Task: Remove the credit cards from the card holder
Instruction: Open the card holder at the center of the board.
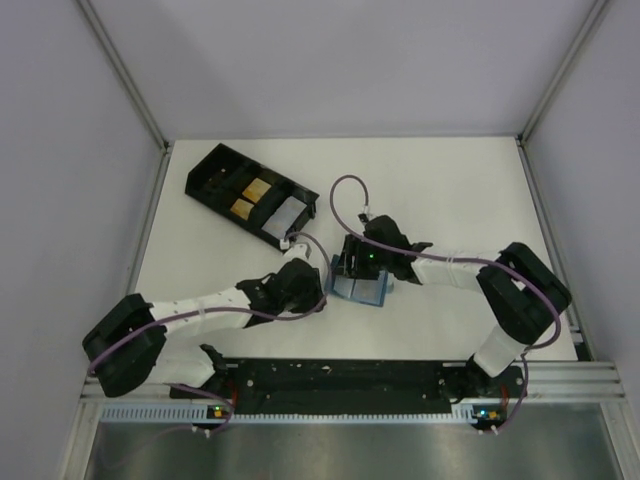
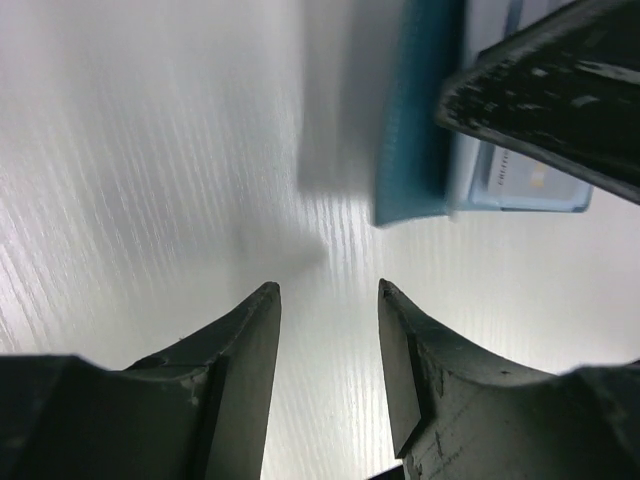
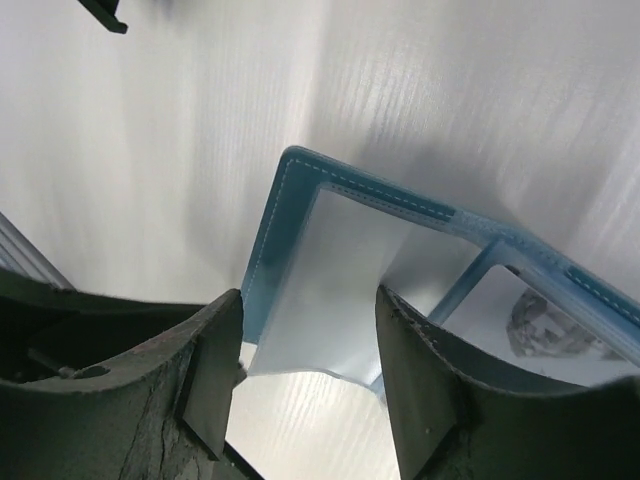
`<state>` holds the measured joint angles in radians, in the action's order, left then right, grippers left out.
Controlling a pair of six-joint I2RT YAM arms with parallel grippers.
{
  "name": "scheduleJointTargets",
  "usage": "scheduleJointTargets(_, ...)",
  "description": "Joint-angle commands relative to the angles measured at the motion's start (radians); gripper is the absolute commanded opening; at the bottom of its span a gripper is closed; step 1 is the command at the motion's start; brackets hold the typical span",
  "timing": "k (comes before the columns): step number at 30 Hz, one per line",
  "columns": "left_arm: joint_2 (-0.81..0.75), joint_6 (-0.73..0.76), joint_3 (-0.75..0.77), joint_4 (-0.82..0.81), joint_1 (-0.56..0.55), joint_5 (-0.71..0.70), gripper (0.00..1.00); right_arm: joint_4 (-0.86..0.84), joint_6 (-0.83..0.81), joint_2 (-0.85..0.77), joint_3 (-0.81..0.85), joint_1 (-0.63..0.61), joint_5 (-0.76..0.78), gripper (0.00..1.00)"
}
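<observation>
One white table point(image 1: 450, 190) carries one black tray point(image 1: 215, 175), well beyond the left gripper point(image 2: 328, 290), which is parted and empty. One blue card holder point(image 3: 290, 230) lies open under the right gripper point(image 3: 310, 295), whose jaws are spread astride its pale panel. One card point(image 2: 520, 185) shows inside.

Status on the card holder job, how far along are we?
Done: the card holder lies unfolded on the table. In hand: the right gripper hangs open over it and the left gripper is open beside it; neither holds a card. Left: at least one card still sits inside. Whether the flat pieces in the black tray are cards is unclear.
</observation>
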<state>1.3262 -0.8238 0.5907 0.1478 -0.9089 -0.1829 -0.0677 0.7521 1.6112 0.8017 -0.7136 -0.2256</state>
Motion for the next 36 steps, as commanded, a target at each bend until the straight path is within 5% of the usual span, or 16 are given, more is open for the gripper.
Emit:
scheduleJointTargets(1,-0.136,-0.015,-0.054,-0.093,-0.004,0.039,0.49,-0.014,-0.019,0.067,0.065,-0.012,-0.012,0.55)
scheduleJointTargets(10,-0.251,0.002,-0.020,-0.140,-0.004,0.141,0.49,0.106,-0.063,0.036,0.145,-0.012,0.005,0.53)
scheduleJointTargets(25,0.037,0.002,0.264,-0.151,0.010,0.302,0.44,0.238,-0.082,-0.204,0.088,0.085,0.132,0.37)
scheduleJointTargets(36,0.050,0.043,0.291,-0.116,0.016,0.365,0.44,0.259,-0.073,-0.207,0.033,0.088,0.159,0.34)
